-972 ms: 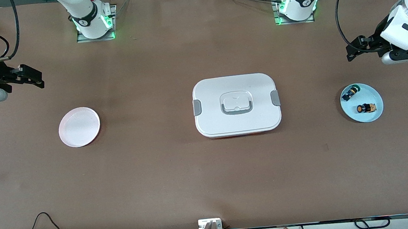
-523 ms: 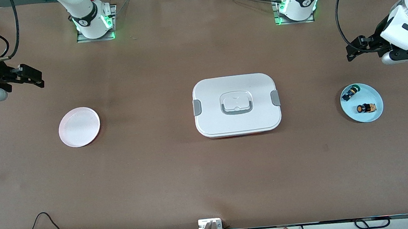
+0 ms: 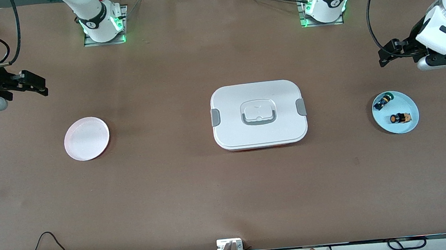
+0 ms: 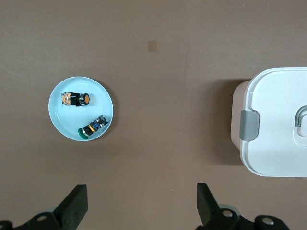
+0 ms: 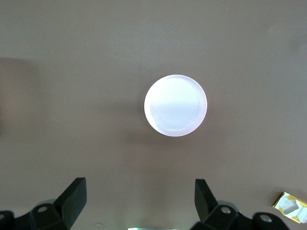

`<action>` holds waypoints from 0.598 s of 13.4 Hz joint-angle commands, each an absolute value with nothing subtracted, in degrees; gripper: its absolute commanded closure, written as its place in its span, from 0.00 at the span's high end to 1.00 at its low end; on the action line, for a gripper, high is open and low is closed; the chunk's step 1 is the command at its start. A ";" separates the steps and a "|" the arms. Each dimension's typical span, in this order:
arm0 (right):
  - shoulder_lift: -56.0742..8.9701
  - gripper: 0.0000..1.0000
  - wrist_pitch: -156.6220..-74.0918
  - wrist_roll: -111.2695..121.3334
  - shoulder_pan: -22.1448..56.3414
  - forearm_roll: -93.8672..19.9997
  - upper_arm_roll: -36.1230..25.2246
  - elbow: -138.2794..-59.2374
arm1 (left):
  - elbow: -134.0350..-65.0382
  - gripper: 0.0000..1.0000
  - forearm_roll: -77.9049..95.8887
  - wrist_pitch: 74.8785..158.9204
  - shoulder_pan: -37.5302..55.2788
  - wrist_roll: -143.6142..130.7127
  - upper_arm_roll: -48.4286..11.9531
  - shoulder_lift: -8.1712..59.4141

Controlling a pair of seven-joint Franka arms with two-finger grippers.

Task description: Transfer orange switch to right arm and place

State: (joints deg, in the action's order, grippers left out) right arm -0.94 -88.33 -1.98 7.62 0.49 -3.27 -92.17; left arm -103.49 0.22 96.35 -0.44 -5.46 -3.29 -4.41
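Both the left gripper (image 4: 139, 211) and right gripper (image 5: 136, 206) hang wide open and empty; the orange switch (image 3: 399, 118), light, rigid and small, seems best pinched across its brassy body.

The tabletop (image 3: 197, 194) carries two push-button switches, one orange-capped (image 3: 399, 118) and one green-capped (image 3: 382, 102), two round plates, one blue (image 3: 408, 101) and one pink (image 3: 86, 138), and one white lidded box (image 3: 258, 114).

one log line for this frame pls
phase: pre-grasp | orange switch: on blue plate beside green switch | left gripper: open, empty | right gripper: open, waiting above pink plate
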 commanded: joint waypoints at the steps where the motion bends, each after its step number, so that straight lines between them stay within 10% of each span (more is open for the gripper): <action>1: -1.49 1.00 -87.54 -2.72 7.56 0.35 -3.25 -90.79 | -101.86 1.00 0.35 94.83 0.09 -5.80 -3.08 -3.87; 8: -1.58 1.00 -87.71 -2.72 7.65 0.44 -3.25 -90.79 | -101.78 1.00 0.35 94.75 0.09 -5.80 -3.08 -3.87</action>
